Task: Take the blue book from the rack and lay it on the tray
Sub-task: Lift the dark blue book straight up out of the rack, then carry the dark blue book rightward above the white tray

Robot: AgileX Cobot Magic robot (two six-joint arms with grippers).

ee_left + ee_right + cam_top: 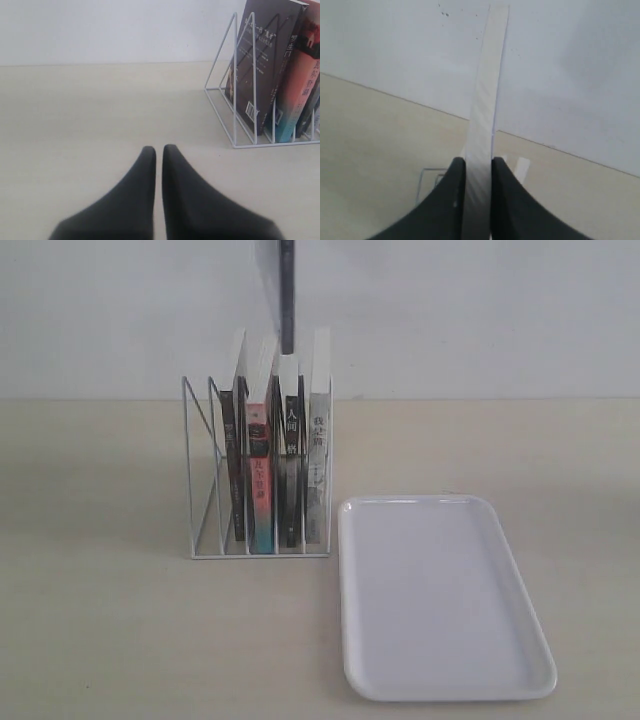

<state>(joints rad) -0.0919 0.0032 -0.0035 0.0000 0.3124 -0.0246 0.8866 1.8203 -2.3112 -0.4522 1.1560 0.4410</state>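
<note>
A pale beige table (110,620) with a matte, even surface fills the lower part of the exterior view and meets a plain white wall at the back. Two things stand directly on it. The rack (200,480), of thin white wire, sits upright on its flat base left of centre. The tray (440,600), white and low-rimmed with rounded corners, lies flat to the right of it and nearer the camera, its far left corner just beside the rack's front right foot
</note>
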